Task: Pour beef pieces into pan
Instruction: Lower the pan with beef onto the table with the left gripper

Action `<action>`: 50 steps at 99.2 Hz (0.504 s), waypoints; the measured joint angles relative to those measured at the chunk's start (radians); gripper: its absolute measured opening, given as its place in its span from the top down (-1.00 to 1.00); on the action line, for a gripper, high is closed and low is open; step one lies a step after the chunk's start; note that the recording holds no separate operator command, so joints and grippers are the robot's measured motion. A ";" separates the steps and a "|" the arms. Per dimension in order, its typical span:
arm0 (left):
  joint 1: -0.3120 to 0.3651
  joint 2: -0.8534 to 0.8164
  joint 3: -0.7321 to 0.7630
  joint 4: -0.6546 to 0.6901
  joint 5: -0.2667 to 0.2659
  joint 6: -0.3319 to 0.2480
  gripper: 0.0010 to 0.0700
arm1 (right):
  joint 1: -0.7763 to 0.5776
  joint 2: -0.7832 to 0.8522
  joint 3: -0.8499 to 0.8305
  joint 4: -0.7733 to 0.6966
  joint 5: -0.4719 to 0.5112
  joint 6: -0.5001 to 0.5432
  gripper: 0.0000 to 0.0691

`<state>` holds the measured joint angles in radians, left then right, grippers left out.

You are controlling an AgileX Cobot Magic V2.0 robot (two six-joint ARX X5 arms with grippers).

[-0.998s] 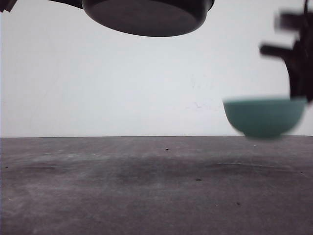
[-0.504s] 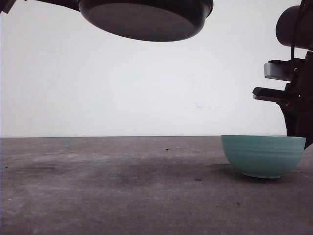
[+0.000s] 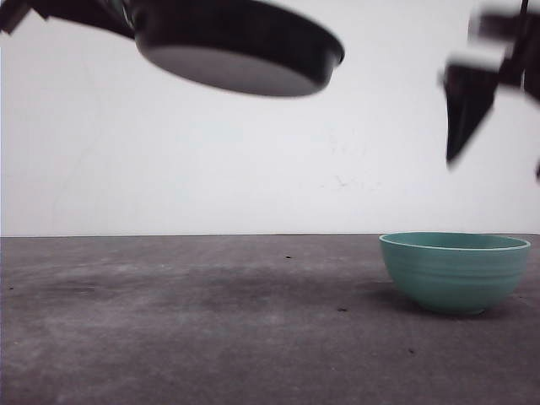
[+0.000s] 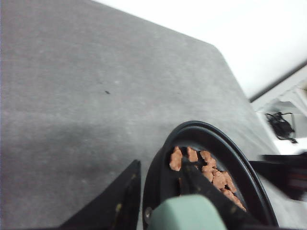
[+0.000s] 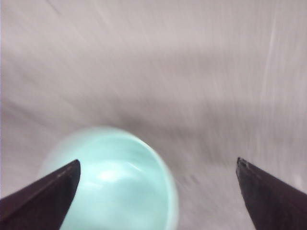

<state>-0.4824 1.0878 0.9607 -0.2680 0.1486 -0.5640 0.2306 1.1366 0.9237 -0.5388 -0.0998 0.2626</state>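
Front and left wrist views show the left end effector [image 4: 163, 201] holding the tilted pan [image 3: 240, 46] aloft with beef pieces [image 4: 206, 172] inside, the right end effector [image 5: 156, 191] spread wide above the empty teal bowl [image 3: 454, 272]; more tilt could spill beef onto the bench [image 3: 211, 337].

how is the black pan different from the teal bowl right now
The pan is black, shallow and held tilted in the air by the left gripper; the bowl is teal, deeper and stands upright on the table. The pan holds the beef pieces; the bowl looks empty, though that view is blurred. Both are round.
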 joint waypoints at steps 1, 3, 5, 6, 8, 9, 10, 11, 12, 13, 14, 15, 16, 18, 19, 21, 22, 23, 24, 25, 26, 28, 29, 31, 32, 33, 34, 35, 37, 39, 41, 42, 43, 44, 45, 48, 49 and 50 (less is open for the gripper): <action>0.002 0.005 0.000 0.005 0.000 0.000 0.68 | 0.001 -0.014 0.003 -0.002 -0.007 0.000 -0.71; 0.007 0.018 0.000 0.016 -0.001 0.001 0.68 | 0.003 -0.042 0.010 -0.007 -0.023 0.001 -0.57; 0.011 0.029 0.000 0.027 -0.001 0.002 0.68 | 0.006 -0.071 0.016 -0.013 -0.039 0.000 -0.39; 0.012 0.035 0.000 0.032 -0.002 0.002 0.68 | 0.007 -0.079 0.017 -0.014 -0.042 0.000 -0.35; 0.016 0.048 0.000 0.043 -0.003 0.003 0.68 | 0.011 -0.115 0.023 -0.019 -0.064 -0.001 -0.13; 0.017 0.054 0.000 0.049 -0.003 0.003 0.68 | 0.013 -0.130 0.024 -0.019 -0.072 -0.001 -0.04; 0.018 0.060 0.000 0.055 -0.004 0.003 0.68 | 0.015 -0.145 0.024 -0.019 -0.080 -0.001 0.04; 0.019 0.067 0.000 0.061 -0.004 0.003 0.68 | 0.018 -0.160 0.026 -0.019 -0.089 -0.001 0.13; 0.019 0.073 0.000 0.067 -0.005 0.003 0.68 | 0.020 -0.175 0.026 -0.019 -0.097 -0.001 0.22; 0.021 0.080 0.000 0.073 -0.005 0.003 0.68 | 0.023 -0.189 0.026 -0.018 -0.104 -0.001 0.31; 0.022 0.087 0.000 0.079 -0.005 0.003 0.68 | 0.025 -0.203 0.026 -0.019 -0.111 -0.001 0.39; 0.022 0.093 0.000 0.083 -0.005 0.003 0.68 | 0.027 -0.218 0.026 -0.019 -0.116 -0.001 0.47; 0.023 0.101 0.000 0.088 -0.004 0.003 0.68 | 0.029 -0.232 0.026 -0.019 -0.120 -0.001 0.53; 0.023 0.116 0.000 0.096 -0.003 0.003 0.68 | 0.034 -0.258 0.026 -0.022 -0.129 -0.001 0.64; 0.024 0.124 0.000 0.101 -0.002 0.003 0.68 | 0.036 -0.270 0.026 -0.024 -0.133 -0.001 0.69; 0.025 0.140 0.000 0.109 0.003 0.003 0.68 | 0.041 -0.297 0.026 -0.028 -0.137 0.000 0.76; 0.026 0.148 0.000 0.113 0.006 0.003 0.68 | 0.044 -0.308 0.026 -0.031 -0.139 0.001 0.79; 0.027 0.161 0.000 0.118 0.009 0.003 0.68 | 0.047 -0.320 0.026 -0.034 -0.140 0.002 0.81; 0.027 0.170 0.000 0.121 0.011 0.003 0.68 | 0.050 -0.331 0.026 -0.036 -0.140 0.003 0.83; 0.027 0.179 0.000 0.122 0.013 0.003 0.68 | 0.052 -0.342 0.026 -0.040 -0.140 0.004 0.85; 0.027 0.188 0.001 0.124 0.015 0.003 0.68 | 0.053 -0.353 0.026 -0.044 -0.140 0.005 0.87; 0.029 0.206 0.001 0.126 0.018 0.003 0.68 | 0.057 -0.375 0.026 -0.052 -0.140 0.007 0.89; 0.029 0.216 0.001 0.127 0.020 0.003 0.68 | 0.058 -0.385 0.026 -0.058 -0.140 0.008 0.90; 0.029 0.234 0.001 0.128 0.026 0.003 0.68 | 0.059 -0.404 0.026 -0.067 -0.140 0.008 0.92; 0.029 0.244 0.001 0.128 0.029 0.003 0.68 | 0.060 -0.413 0.026 -0.072 -0.140 0.009 0.92; 0.029 0.253 0.001 0.128 0.033 0.003 0.68 | 0.061 -0.422 0.026 -0.077 -0.140 0.010 0.93; 0.029 0.263 0.001 0.128 0.037 0.003 0.68 | 0.062 -0.431 0.026 -0.082 -0.140 0.011 0.93; 0.029 0.272 0.001 0.128 0.040 0.003 0.68 | 0.063 -0.440 0.026 -0.087 -0.138 0.012 0.94; 0.031 0.291 0.001 0.128 0.049 0.003 0.68 | 0.063 -0.457 0.026 -0.098 -0.138 0.015 0.94; 0.031 0.311 0.001 0.127 0.060 0.004 0.68 | 0.063 -0.472 0.026 -0.108 -0.137 0.016 0.95; 0.031 0.329 0.001 0.127 0.069 0.004 0.68 | 0.063 -0.486 0.026 -0.117 -0.136 0.017 0.95; 0.031 0.338 0.001 0.127 0.071 0.005 0.68 | 0.063 -0.493 0.026 -0.122 -0.136 0.018 0.95; 0.031 0.347 0.001 0.127 0.074 0.005 0.68 | 0.063 -0.500 0.026 -0.127 -0.136 0.018 0.95; 0.031 0.355 0.001 0.126 0.076 0.006 0.68 | 0.063 -0.507 0.026 -0.131 -0.136 0.019 0.95; 0.031 0.363 0.001 0.126 0.077 0.006 0.68 | 0.063 -0.513 0.026 -0.136 -0.136 0.020 0.95; 0.030 0.385 0.001 0.123 0.080 0.008 0.68 | 0.063 -0.531 0.026 -0.149 -0.136 0.023 0.96; 0.030 0.392 0.001 0.122 0.080 0.009 0.68 | 0.063 -0.536 0.026 -0.154 -0.136 0.023 0.95; 0.029 0.398 0.001 0.122 0.080 0.012 0.68 | 0.063 -0.542 0.026 -0.158 -0.136 0.023 0.95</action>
<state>-0.4530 1.4860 0.9615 -0.1459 0.2291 -0.5522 0.2939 0.5949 0.9497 -0.6968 -0.2356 0.2855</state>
